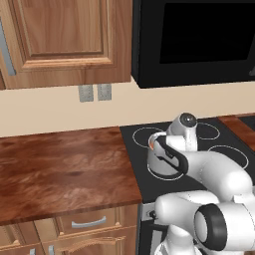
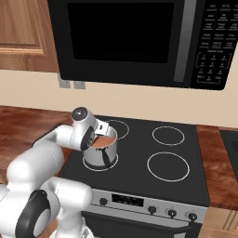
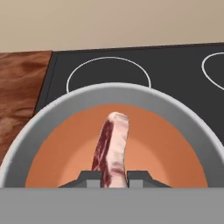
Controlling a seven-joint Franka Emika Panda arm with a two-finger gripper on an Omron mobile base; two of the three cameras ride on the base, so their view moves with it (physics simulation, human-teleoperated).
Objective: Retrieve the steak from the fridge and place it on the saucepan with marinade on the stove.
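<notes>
1. The steak (image 3: 111,151) is clamped edge-on between the two fingertips of the gripper (image 3: 114,177), which is closed on it.
2. The meat is held directly above the marinade (image 3: 166,153), the orange-brown liquid seen inside the saucepan (image 3: 52,114); whether it touches the liquid cannot be told.
3. The saucepan is set on the front left ring of the stove (image 2: 139,162), with its black handle (image 2: 106,159) pointed toward the front edge.
4. A wooden counter (image 1: 60,169) is seen beside the stove on the left.
5. A black microwave (image 2: 130,37) is mounted above the stove, against the beige wall.
</notes>
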